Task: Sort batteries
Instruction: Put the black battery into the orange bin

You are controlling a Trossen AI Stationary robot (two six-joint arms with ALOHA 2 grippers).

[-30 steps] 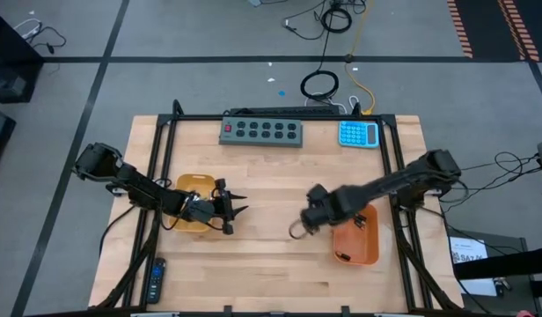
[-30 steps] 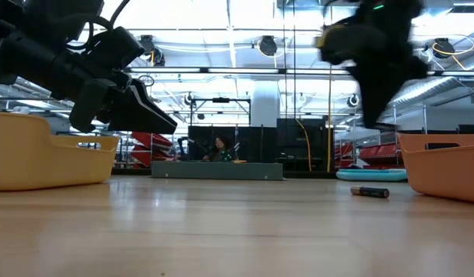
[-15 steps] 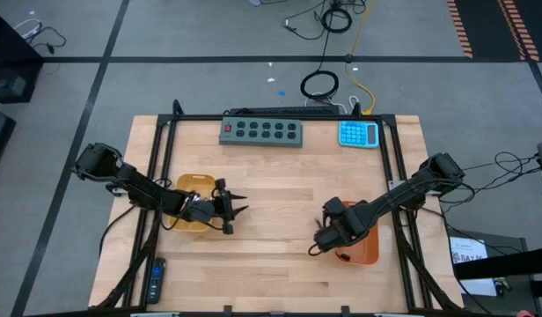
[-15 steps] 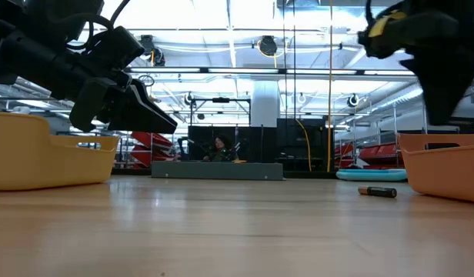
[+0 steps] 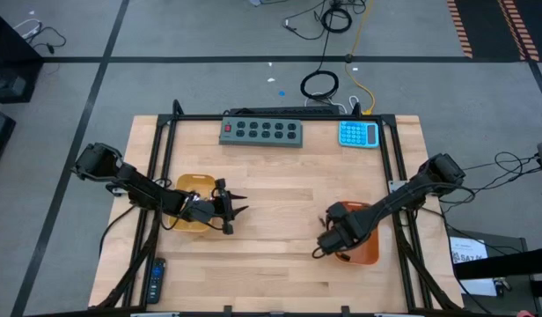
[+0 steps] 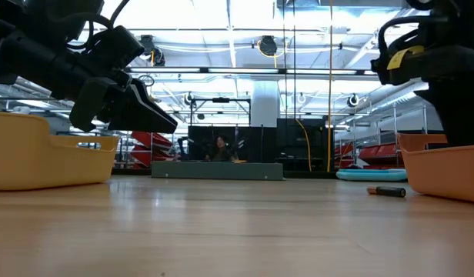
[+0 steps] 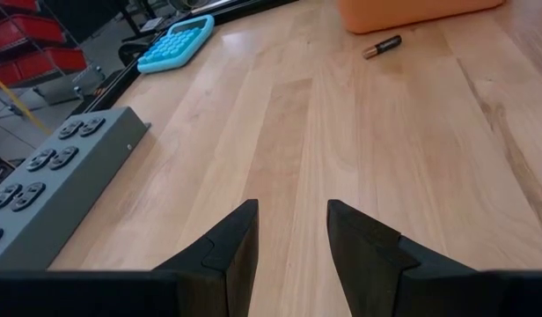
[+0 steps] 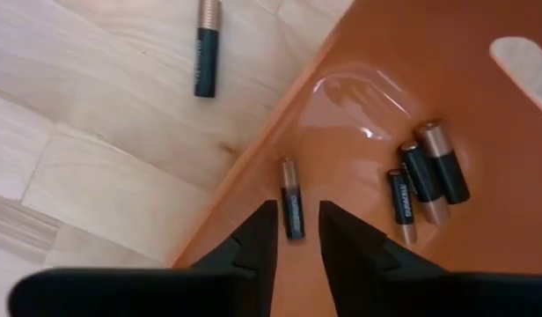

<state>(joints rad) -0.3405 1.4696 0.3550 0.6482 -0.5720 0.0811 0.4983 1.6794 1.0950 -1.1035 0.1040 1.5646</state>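
My right gripper (image 8: pixel 296 231) hovers over the orange tray (image 5: pixel 363 246), at its left side, fingers narrowly open and pointing down. A thin black battery with a copper end (image 8: pixel 291 210) lies on the tray floor below the gap, close to the tray wall (image 8: pixel 253 163); the fingers do not touch it. Three more batteries (image 8: pixel 425 176) lie together farther in. One black battery (image 8: pixel 205 48) rests on its side on the wood just outside the tray, also seen as battery (image 7: pixel 381 46). My left gripper (image 5: pixel 238 210) waits open beside the yellow tray (image 5: pixel 190 198).
A grey power strip (image 5: pixel 261 131) and a blue calculator (image 5: pixel 358 134) lie at the far edge. A remote control (image 5: pixel 155 280) sits at the near left corner. Black frame rails run along both sides. Bare wood spans the table's middle between the two trays.
My right gripper has travelled from the table's middle toward the right and near edge, ending over the orange tray's left side, and has come lower there. The left arm has kept still.
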